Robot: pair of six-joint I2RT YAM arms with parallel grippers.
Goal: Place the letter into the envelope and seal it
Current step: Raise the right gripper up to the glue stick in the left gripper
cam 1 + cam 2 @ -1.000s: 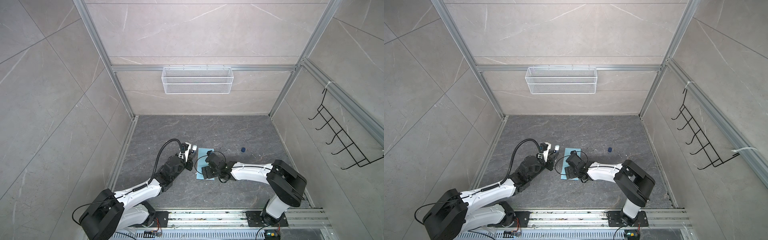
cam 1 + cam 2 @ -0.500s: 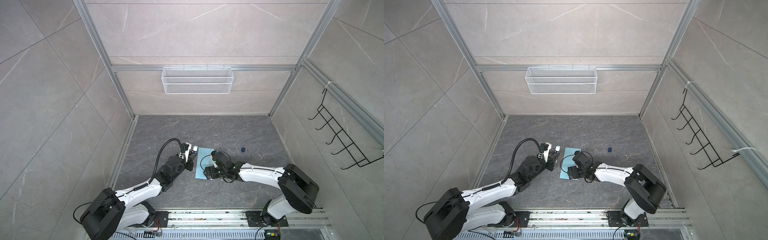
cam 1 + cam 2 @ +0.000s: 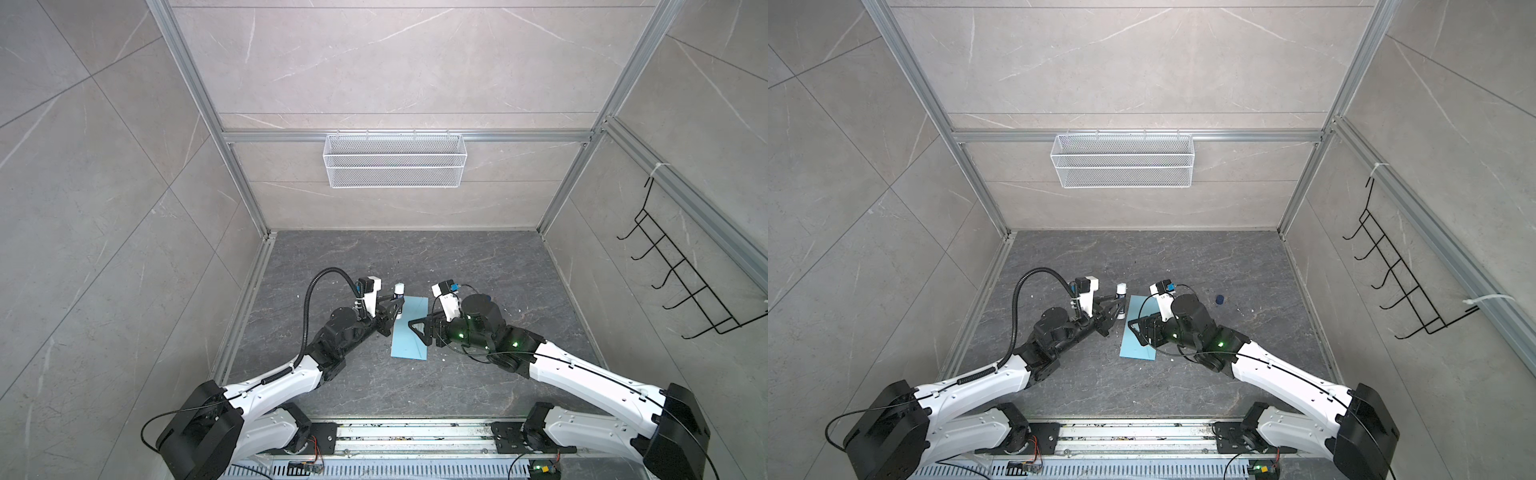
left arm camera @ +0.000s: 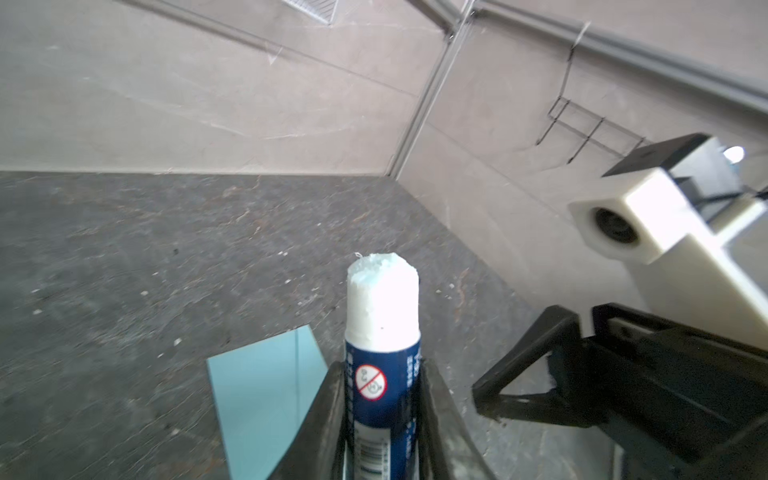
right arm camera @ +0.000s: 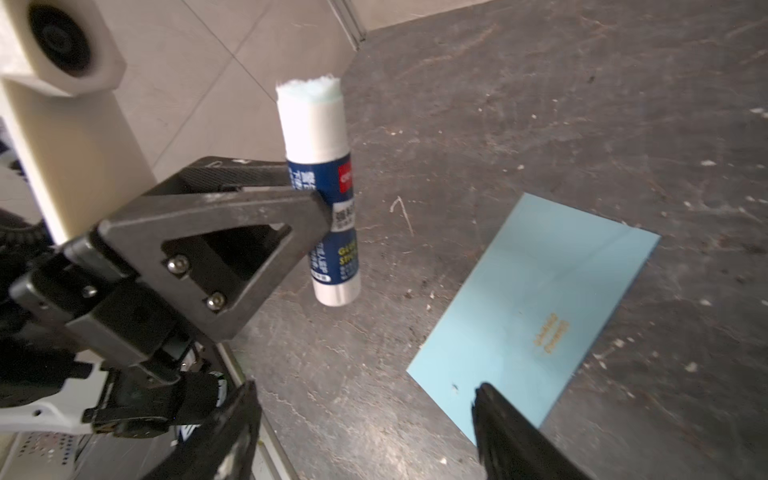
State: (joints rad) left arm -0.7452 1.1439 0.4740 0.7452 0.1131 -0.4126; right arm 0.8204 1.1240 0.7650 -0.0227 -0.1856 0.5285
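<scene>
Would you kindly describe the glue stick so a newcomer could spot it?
On the dark grey floor below the white wire basket lies a flat light blue envelope. At its far left corner the left hand grips the glue stick, roughly upright. Its navy label and bare white tip set it apart from the flat paper.

The glue stick point(image 4: 382, 316) runs off the left wrist picture's edge. The left gripper point(image 4: 380, 369) clamped around it hides part of the envelope point(image 4: 266, 386), also cut off there. In the right wrist view the envelope's gold print point(image 5: 550, 334) is too blurred to read, and a finger point(image 5: 511, 436) of the right gripper point(image 5: 365, 387) covers its edge.
</scene>
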